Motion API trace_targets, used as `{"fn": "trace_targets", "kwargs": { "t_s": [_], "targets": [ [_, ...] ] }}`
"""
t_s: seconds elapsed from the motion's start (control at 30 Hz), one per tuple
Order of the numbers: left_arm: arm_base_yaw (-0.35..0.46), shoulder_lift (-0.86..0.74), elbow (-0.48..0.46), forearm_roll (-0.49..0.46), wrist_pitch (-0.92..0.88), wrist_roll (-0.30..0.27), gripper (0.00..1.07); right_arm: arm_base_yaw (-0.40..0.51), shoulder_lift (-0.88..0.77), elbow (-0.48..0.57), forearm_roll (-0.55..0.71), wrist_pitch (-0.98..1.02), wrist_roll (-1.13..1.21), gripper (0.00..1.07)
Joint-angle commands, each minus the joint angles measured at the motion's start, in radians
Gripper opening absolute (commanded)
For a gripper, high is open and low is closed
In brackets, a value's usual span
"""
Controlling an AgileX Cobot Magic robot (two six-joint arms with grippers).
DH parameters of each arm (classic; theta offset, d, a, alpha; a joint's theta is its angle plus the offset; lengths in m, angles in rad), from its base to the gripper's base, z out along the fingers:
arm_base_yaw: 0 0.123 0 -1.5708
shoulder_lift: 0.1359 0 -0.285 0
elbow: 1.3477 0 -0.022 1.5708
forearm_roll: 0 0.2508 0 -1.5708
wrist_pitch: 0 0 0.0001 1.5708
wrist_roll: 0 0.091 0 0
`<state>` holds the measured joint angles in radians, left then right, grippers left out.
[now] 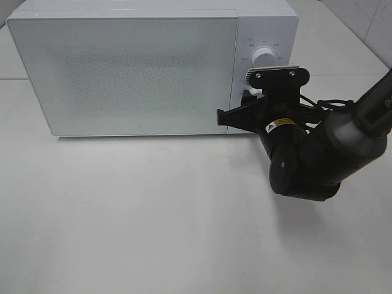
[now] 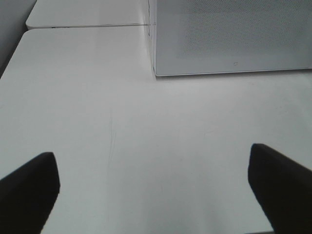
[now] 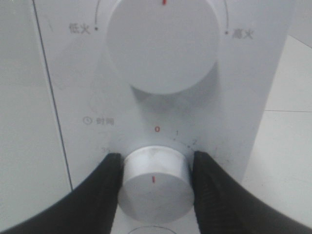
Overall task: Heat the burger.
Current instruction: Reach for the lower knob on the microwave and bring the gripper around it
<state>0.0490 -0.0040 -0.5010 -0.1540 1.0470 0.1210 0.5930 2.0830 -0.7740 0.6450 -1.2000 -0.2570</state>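
Microwave (image 1: 141, 73): door shut; burger unseen, prob. inside. R gripper (image 3: 157, 158): clamped on timer knob (image 3: 155, 187), mark at 0. L gripper (image 2: 155, 163): jaws wide apart over bench (image 2: 146, 117). Left: set time.

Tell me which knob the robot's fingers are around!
Find the white microwave on the table; its right side has a panel with knobs. Under the big top knob sits a smaller knob, between the right gripper's black fingers. Unlike its neighbour, it has tiny numbers starting at zero around it.
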Motion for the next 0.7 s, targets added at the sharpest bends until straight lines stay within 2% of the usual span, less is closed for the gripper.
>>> {"fn": "trace_targets", "kwargs": {
  "t_s": [0.03,0.43,0.7],
  "targets": [
    [0.004,-0.023,0.003,-0.006,-0.008,0.0,1.05,-0.005,0.001,-0.012,-0.01,-0.045,0.005,0.0],
    [0.004,-0.023,0.003,-0.006,-0.008,0.0,1.05,-0.005,0.001,-0.012,-0.008,-0.053,0.006,0.0],
    [0.004,-0.023,0.003,-0.006,-0.008,0.0,1.05,-0.005,0.001,-0.012,-0.008,-0.056,0.213,0.0]
  ]
}}
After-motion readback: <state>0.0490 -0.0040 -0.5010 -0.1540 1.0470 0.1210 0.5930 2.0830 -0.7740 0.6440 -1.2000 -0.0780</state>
